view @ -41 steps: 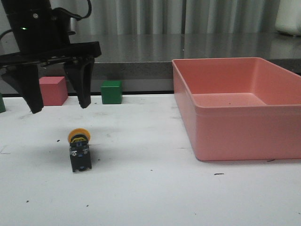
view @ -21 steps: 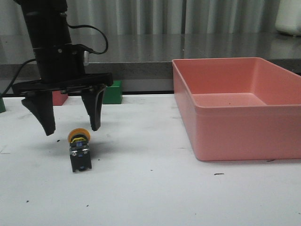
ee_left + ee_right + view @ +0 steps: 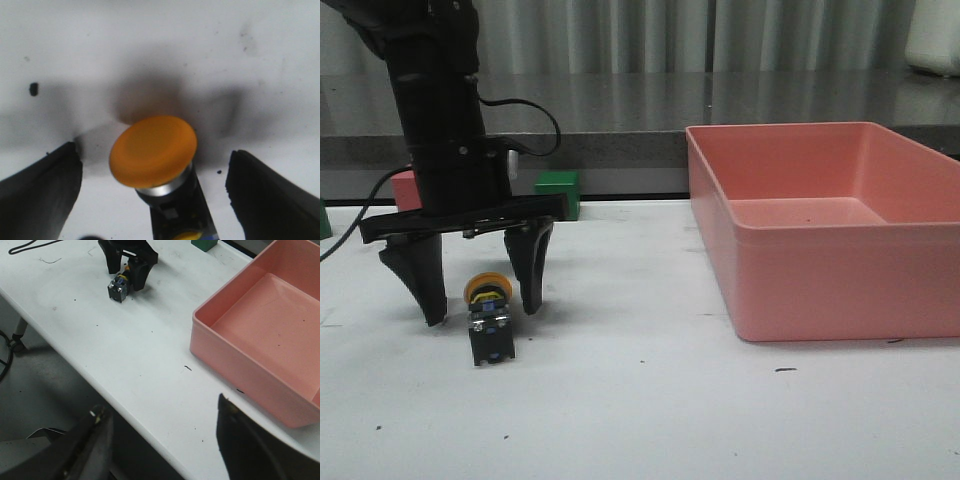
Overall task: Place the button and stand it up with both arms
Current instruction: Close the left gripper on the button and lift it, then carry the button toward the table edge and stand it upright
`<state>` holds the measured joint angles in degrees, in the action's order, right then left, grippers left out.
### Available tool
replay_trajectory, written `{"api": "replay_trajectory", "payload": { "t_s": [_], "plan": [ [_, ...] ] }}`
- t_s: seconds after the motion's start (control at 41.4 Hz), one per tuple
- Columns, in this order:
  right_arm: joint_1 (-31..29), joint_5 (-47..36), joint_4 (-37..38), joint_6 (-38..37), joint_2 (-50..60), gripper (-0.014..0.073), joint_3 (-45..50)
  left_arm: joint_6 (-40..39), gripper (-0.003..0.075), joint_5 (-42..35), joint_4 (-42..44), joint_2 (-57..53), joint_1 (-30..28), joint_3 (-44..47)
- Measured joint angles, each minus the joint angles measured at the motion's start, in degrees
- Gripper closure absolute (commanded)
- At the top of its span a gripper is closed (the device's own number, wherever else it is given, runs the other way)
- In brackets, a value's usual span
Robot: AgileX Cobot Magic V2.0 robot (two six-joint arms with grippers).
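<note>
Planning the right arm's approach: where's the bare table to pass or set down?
Free: the white table between the button and the pink bin, and the near strip in front of both. Crowded: around the button, where the left gripper straddles its cap with jaws open, and the far-left edge with the red cube and green cube.

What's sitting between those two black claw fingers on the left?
The button lies on its side between the open left gripper fingers, its orange cap untouched by either. The left wrist view shows bare table on both sides of the cap.
</note>
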<state>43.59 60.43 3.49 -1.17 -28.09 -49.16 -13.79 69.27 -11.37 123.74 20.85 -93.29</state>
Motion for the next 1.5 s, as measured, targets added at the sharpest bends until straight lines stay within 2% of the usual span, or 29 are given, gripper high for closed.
{"api": "replay_trajectory", "payload": {
  "t_s": [0.145, 0.217, 0.29, 0.652, 1.015, 1.208, 1.498],
  "plan": [
    [0.0, 0.0, 0.0, 0.0, 0.0, 0.0121, 0.0, -0.1, 0.0385, 0.0, 0.0, 0.3, 0.0, -0.1],
    [0.0, 0.0, 0.0, 0.0, 0.0, 0.0121, 0.0, -0.1, 0.0449, 0.0, 0.0, 0.5, 0.0, -0.2],
    [0.0, 0.0, 0.0, 0.0, 0.0, 0.0121, 0.0, -0.1, 0.0479, 0.0, 0.0, 0.6, 0.1, -0.2],
    [0.0, 0.0, 0.0, 0.0, 0.0, 0.0121, 0.0, 2.3, 0.0479, 0.0, 0.4, -0.7, 0.3, -0.2],
    [0.0, 0.0, 0.0, 0.0, 0.0, 0.0121, 0.0, 5.4, 0.0479, -1.7, 10.2, -14.2, 0.3, 2.4],
    [0.0, 0.0, 0.0, 0.0, 0.0, 0.0121, 0.0, 10.9, 0.0479, -9.8, 10.5, -24.4, -2.2, 11.7],
    [0.0, 0.0, 0.0, 0.0, 0.0, 0.0121, 0.0, 18.2, 0.0479, -31.9, 11.4, -42.2, -8.1, 30.9]
  ]
}}
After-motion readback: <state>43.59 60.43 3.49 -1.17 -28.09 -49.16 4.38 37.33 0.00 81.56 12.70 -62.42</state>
